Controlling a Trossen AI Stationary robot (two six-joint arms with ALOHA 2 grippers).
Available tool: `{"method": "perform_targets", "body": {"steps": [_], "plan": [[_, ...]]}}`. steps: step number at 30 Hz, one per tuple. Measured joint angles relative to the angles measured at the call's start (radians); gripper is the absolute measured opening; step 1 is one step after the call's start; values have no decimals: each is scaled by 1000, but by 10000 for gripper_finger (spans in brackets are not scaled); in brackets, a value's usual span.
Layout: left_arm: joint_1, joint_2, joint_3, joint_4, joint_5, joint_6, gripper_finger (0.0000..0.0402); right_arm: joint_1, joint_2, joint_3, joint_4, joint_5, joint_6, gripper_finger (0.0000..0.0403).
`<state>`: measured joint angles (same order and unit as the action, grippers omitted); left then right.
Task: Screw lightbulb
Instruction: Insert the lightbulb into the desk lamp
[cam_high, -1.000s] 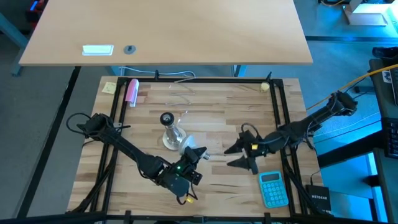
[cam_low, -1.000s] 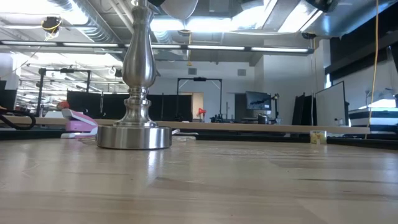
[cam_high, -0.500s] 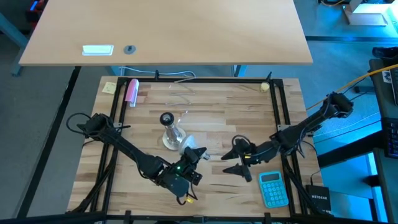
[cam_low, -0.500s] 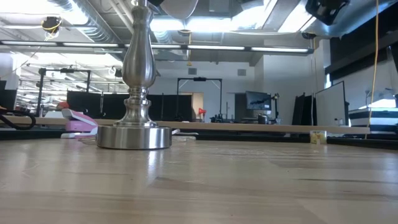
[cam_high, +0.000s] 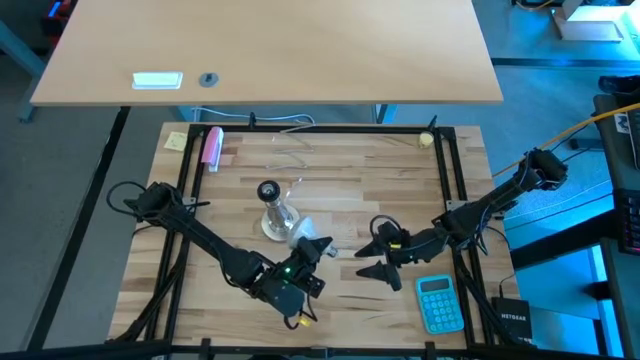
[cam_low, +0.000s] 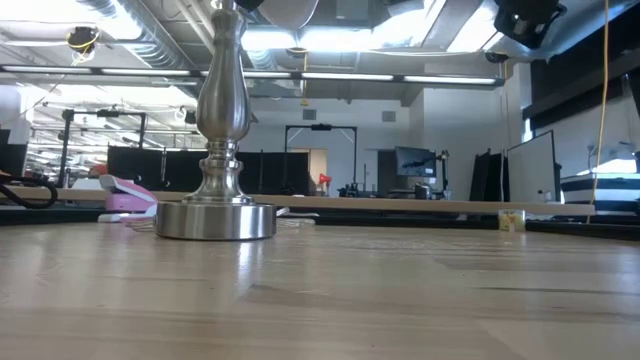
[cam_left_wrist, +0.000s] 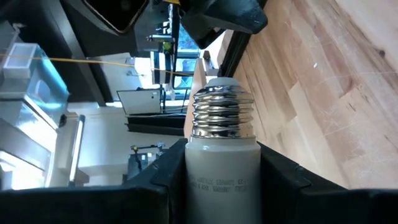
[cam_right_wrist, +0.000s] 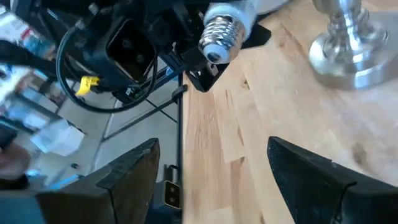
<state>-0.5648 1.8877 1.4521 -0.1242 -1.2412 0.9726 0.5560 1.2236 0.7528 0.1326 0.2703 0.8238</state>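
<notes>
The white lightbulb (cam_left_wrist: 222, 158) sits in my left gripper (cam_high: 312, 246), just right of the metal socket stand (cam_high: 272, 215). Its silver screw thread (cam_right_wrist: 217, 36) points toward the table's right. The stand rests by its round base (cam_low: 215, 218) on the wooden table, its black top (cam_high: 268, 190) up. My right gripper (cam_high: 369, 250) is open and empty to the right of the bulb, its fingers pointing at the bulb across a short gap. My left gripper pinches the bulb's white neck (cam_left_wrist: 222, 180) between its two fingers (cam_left_wrist: 283, 177), just behind the metal thread. The fingers lie along the bulb, which points forward past them, roughly level. The bulb is lifted clear of the table.
A teal calculator (cam_high: 440, 303) lies near the front right, close under my right arm. A pink object (cam_high: 212, 146) and a yellow note (cam_high: 176, 141) lie at the far left. Black frame rails (cam_high: 452, 170) run along the table's sides.
My right gripper has gone toward the table's left, toward the bulb, staying open. My left gripper and the bulb have kept still.
</notes>
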Motion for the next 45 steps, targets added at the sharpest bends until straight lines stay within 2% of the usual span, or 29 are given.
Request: {"method": "perform_targets", "body": {"steps": [5, 9, 12, 19, 23, 27, 39, 45], "plan": [[-6, 6, 0, 7, 3, 136, 130, -1, 15, 0, 1, -7, 205, 298], [-7, 17, 1, 11, 5, 207, 130, -37, 62, 0, 62, -86, 349, 298], [-7, 24, 1, 18, 16, 222, 130, -81, 123, 0, 170, -158, 382, 298], [-38, 26, 1, 40, 10, 285, 130, -192, 223, -1, 347, -299, 388, 298], [-40, 26, 1, 30, 20, 270, 130, -212, 234, -1, 447, -306, 388, 298], [-35, 26, 1, 33, 20, 266, 130, -211, 235, 0, 443, -309, 388, 293], [-15, 26, 1, 38, 55, 266, 130, -210, 235, 0, 443, -286, 346, 206], [4, 26, 1, 38, 71, 266, 130, -210, 235, 0, 440, -281, 325, 185]]}}
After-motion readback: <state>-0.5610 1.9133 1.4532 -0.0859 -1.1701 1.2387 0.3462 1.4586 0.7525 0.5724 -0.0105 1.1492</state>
